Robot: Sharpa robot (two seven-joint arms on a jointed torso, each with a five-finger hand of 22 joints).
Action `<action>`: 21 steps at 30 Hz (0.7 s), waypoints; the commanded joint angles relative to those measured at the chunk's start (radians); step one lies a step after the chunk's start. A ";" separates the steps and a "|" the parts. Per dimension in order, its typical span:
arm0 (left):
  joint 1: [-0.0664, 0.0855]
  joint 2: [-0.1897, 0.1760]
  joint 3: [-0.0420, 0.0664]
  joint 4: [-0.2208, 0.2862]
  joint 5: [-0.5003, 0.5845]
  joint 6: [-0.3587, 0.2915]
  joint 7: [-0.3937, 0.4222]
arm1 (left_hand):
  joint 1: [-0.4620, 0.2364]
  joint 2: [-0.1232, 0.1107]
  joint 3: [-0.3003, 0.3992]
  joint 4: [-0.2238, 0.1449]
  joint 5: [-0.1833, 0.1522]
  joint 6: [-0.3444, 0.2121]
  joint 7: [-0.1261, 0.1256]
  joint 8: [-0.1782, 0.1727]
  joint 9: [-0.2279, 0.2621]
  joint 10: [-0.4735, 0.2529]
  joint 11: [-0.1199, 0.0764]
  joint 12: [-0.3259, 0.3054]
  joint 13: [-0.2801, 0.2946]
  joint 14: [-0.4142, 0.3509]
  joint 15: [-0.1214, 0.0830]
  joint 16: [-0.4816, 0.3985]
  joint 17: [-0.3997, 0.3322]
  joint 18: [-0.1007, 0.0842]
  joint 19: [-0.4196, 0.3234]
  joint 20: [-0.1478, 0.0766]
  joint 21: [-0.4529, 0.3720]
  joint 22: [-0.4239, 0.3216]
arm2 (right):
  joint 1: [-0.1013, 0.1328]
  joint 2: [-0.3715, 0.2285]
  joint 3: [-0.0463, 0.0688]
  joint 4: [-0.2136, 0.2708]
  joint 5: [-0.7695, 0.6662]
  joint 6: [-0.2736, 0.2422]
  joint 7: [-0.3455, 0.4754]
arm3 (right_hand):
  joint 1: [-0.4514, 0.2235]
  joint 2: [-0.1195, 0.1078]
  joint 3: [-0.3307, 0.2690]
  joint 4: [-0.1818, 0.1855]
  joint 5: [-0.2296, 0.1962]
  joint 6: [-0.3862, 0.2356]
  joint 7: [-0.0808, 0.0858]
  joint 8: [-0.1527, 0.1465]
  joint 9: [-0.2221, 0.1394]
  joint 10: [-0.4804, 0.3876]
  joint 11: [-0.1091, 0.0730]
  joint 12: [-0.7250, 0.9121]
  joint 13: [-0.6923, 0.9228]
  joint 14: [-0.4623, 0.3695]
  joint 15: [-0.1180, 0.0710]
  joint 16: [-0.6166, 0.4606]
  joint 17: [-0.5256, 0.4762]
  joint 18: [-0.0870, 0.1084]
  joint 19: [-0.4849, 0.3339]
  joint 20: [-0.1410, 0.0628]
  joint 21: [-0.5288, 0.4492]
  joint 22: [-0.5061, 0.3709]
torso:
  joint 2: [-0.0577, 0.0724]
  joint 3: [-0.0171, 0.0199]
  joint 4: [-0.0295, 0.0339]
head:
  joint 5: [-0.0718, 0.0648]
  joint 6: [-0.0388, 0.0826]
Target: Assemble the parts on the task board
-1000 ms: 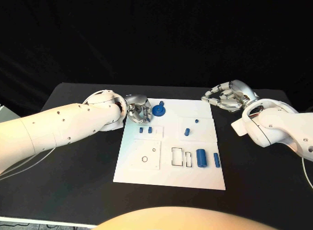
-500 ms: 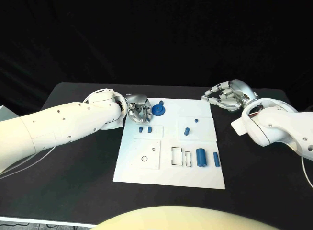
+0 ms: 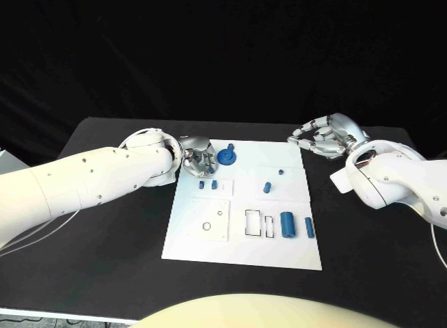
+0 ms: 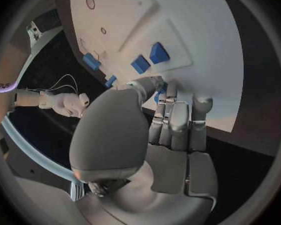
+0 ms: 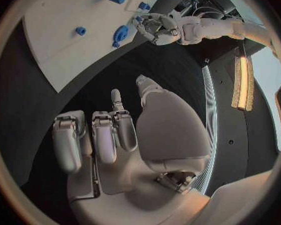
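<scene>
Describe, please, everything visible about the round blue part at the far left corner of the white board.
The round blue part looks like a plastic disc with a short peg standing up from it, all one blue. It sits upright on the task board near its far left corner. The left hand is right beside it with the fingers curled over a small blue piece; whether they grip it cannot be told. In the right wrist view it appears as a ring-like wheel.

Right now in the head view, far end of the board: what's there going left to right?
Left hand → blue round part → small blue peg → right hand, which is off the task board.
</scene>
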 commanded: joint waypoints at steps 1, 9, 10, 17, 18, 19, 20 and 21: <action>0.000 0.000 0.000 0.001 0.008 -0.020 0.009 | -0.012 0.001 0.002 0.005 0.002 -0.009 0.001 -0.008 -0.002 -0.006 0.004 -0.007 0.002 -0.005 0.000 -0.005 0.000 -0.006 -0.004 0.003 -0.006 0.000 | 0.000 0.001 0.000 0.000 -0.010 0.004 0.009 | 0.000 0.004 0.007 0.000 0.003 -0.004 0.001 0.005 -0.001 0.022 0.006 -0.005 0.180 0.103 0.002 -0.002 0.252 -0.007 0.103 0.005 0.004 0.263 | 0.000 -0.0001 -0.0005 | 0.001 0.000; 0.000 -0.002 0.000 0.002 0.010 -0.027 0.009 | -0.015 0.000 0.002 0.006 0.002 -0.015 0.001 -0.013 -0.004 -0.007 0.004 -0.007 0.004 -0.005 0.001 -0.004 -0.001 -0.005 -0.004 0.004 -0.007 -0.001 | 0.000 0.003 0.000 -0.001 -0.010 0.004 0.009 | 0.000 0.004 0.007 0.000 0.003 -0.004 0.001 0.005 -0.001 0.022 0.006 -0.005 0.180 0.103 0.002 -0.002 0.252 -0.007 0.103 0.005 0.004 0.263 | 0.000 0.0000 -0.0002 | 0.001 0.000; 0.000 -0.002 0.000 0.002 0.010 -0.028 0.009 | -0.015 0.000 0.002 0.006 0.002 -0.016 0.001 -0.014 -0.004 -0.007 0.004 -0.007 0.004 -0.005 0.001 -0.004 -0.001 -0.005 -0.004 0.004 -0.007 -0.001 | 0.000 0.003 0.000 -0.001 -0.010 0.004 0.009 | 0.000 0.004 0.007 0.000 0.003 -0.004 0.001 0.005 -0.001 0.022 0.006 -0.005 0.180 0.103 0.002 -0.002 0.252 -0.007 0.103 0.005 0.004 0.263 | 0.000 0.0000 -0.0002 | 0.001 0.000; 0.000 -0.008 0.000 0.003 0.012 -0.018 0.001 | -0.024 -0.011 0.000 0.007 0.002 -0.076 -0.013 -0.057 -0.021 -0.010 0.002 -0.007 0.020 -0.006 -0.001 -0.001 0.000 -0.005 -0.004 0.006 -0.011 -0.002 | 0.000 0.002 0.000 -0.003 -0.012 0.011 0.003 | -0.001 0.003 0.007 0.000 0.003 -0.006 0.001 0.005 -0.002 0.012 0.006 -0.016 0.170 0.102 0.002 -0.005 0.247 -0.005 0.100 0.005 -0.003 0.259 | 0.000 0.0001 -0.0003 | 0.000 0.001; 0.000 -0.008 0.000 0.003 0.012 -0.016 0.000 | -0.024 -0.011 0.000 0.007 0.002 -0.080 -0.014 -0.060 -0.022 -0.009 0.001 -0.007 0.021 -0.006 -0.001 -0.001 0.000 -0.005 -0.004 0.005 -0.011 -0.002 | 0.000 0.002 0.000 -0.003 -0.013 0.013 0.001 | -0.001 0.002 0.006 0.000 0.003 -0.006 0.001 0.005 -0.002 0.009 0.006 -0.021 0.167 0.102 0.002 -0.005 0.247 -0.005 0.099 0.005 -0.004 0.259 | 0.000 -0.0002 -0.0002 | 0.000 0.000; 0.000 -0.009 0.000 0.004 0.012 -0.014 -0.001 | -0.024 -0.011 -0.001 0.007 0.002 -0.083 -0.014 -0.062 -0.023 -0.009 0.001 -0.007 0.022 -0.006 -0.001 -0.001 0.000 -0.005 -0.004 0.005 -0.011 -0.002 | 0.000 0.002 0.000 -0.004 -0.016 0.016 -0.001 | -0.002 0.001 0.006 0.000 0.002 -0.007 0.002 0.005 -0.002 -0.013 0.007 -0.047 0.146 0.102 0.002 -0.005 0.247 -0.004 0.099 0.005 -0.005 0.258 | 0.000 0.0002 -0.0002 | 0.000 0.000; 0.000 -0.011 0.000 0.004 0.012 -0.011 -0.003 | -0.025 -0.012 -0.002 0.007 0.002 -0.090 -0.016 -0.067 -0.026 -0.009 0.001 -0.007 0.024 -0.006 -0.002 0.000 0.000 -0.005 -0.004 0.005 -0.012 -0.002 | 0.000 0.002 0.000 -0.004 -0.020 0.019 -0.003 | -0.003 0.000 0.006 0.000 0.000 -0.008 0.002 0.005 -0.003 -0.038 0.007 -0.078 0.121 0.100 0.003 -0.008 0.241 -0.004 0.099 0.005 -0.006 0.258 | 0.000 0.0000 -0.0001 | -0.001 0.000; 0.000 -0.012 0.000 0.004 0.012 -0.008 -0.004 | -0.027 -0.014 -0.008 0.009 0.002 -0.119 -0.029 -0.085 -0.035 -0.011 0.001 -0.008 0.028 -0.006 -0.001 0.000 0.000 -0.005 -0.003 0.005 -0.012 -0.002 | 0.000 0.003 0.000 -0.005 -0.028 0.024 -0.005 | -0.001 -0.001 0.007 0.000 -0.003 -0.012 0.002 0.004 -0.004 -0.082 0.007 -0.135 0.075 0.092 0.002 -0.024 0.213 -0.003 0.097 0.005 -0.010 0.256 | 0.000 0.0002 -0.0003 | -0.002 0.001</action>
